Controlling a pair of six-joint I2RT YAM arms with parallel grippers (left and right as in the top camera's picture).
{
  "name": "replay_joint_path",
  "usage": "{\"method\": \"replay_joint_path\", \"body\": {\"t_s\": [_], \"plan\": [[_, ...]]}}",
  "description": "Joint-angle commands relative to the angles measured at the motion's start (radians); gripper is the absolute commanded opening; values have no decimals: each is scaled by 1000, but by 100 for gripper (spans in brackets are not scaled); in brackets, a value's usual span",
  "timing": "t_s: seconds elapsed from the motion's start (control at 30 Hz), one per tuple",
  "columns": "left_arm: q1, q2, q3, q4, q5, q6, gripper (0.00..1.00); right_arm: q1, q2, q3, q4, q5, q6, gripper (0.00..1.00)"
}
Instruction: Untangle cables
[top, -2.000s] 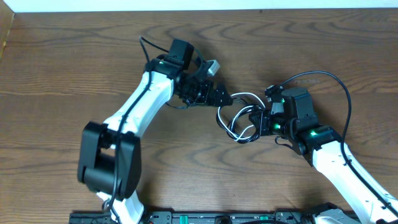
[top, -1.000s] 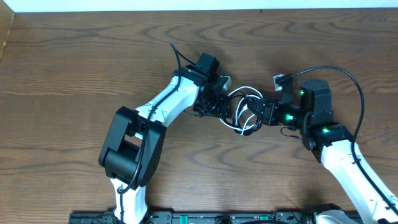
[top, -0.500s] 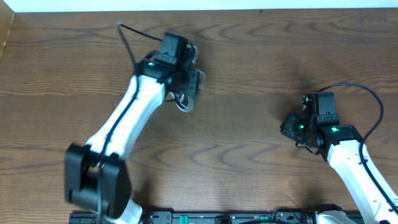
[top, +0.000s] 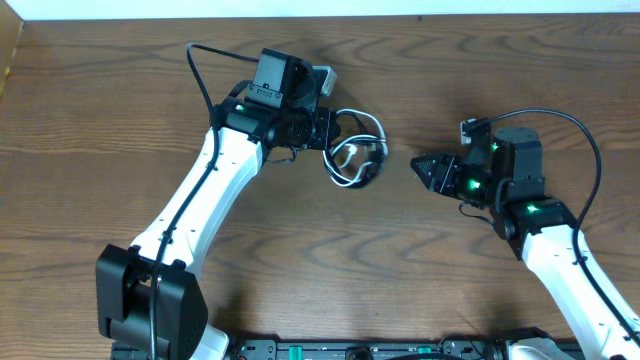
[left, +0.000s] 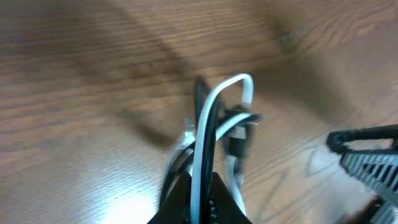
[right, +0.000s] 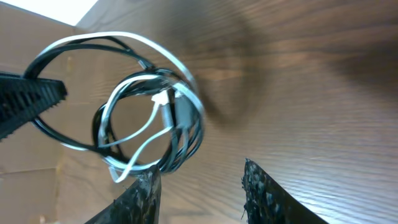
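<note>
The cables, one white and one black, hang together as a looped tangle (top: 357, 152) off the tip of my left gripper (top: 330, 135). In the left wrist view the left gripper (left: 199, 202) is shut on a white strand (left: 205, 124) and a black strand lying side by side. The right wrist view shows the tangle (right: 149, 118) as overlapping loops ahead of my right gripper (right: 202, 193). Its fingers (right: 261, 186) stand apart with nothing between them. Overhead, the right gripper (top: 425, 168) points left at the tangle across a gap.
The wooden table (top: 120, 110) lies under both arms, with its far edge along the top of the overhead view. A thick black wire (top: 570, 125) arcs over the right arm. The opposite gripper (left: 367, 155) shows at the right of the left wrist view.
The right gripper let go of the tangle, opened and drew back right. The left gripper shut on the cables, swung away left, and has now come back right with the tangle.
</note>
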Motion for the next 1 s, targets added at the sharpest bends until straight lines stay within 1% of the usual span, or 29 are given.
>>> {"method": "replay_joint_path", "body": {"t_s": [0.0, 0.1, 0.17, 0.2, 0.23, 0.27, 0.37, 0.47, 0.53, 0.63, 0.8, 0.87, 0.97], "plan": [[-16, 0, 8, 3, 69, -52, 7, 35, 29, 9, 50, -34, 95, 39], [-53, 1, 8, 2, 68, -52, 8, 73, 60, 9, 118, -32, 141, 39], [-81, 1, 8, 9, 68, -53, 7, 89, 86, 9, 130, -18, 230, 38], [-91, 1, 8, 17, 67, -73, 7, 93, 108, 10, 135, -16, 283, 38], [-92, 1, 8, 21, 63, -96, 7, 94, 122, 9, 145, -21, 305, 38], [-92, 1, 8, 30, 48, -154, 7, 95, 148, 9, 176, -47, 312, 37], [-92, 1, 8, 48, 30, -243, 8, 95, 189, 10, 236, -84, 332, 37], [-94, 1, 8, 57, 31, -288, 8, 95, 219, 10, 270, -86, 339, 37], [-94, 2, 8, 57, 31, -331, 8, 95, 249, 9, 335, -125, 352, 37], [-94, 2, 8, 58, 30, -366, 7, 108, 282, 10, 382, -135, 376, 37], [-94, 2, 8, 69, 16, -380, 7, 113, 304, 9, 379, -166, 349, 37], [-94, 2, 8, 69, -32, -441, 7, 113, 303, 9, 382, -188, 294, 37], [-94, 2, 8, 69, -54, -495, 7, 113, 303, 10, 384, -200, 246, 39]]}}
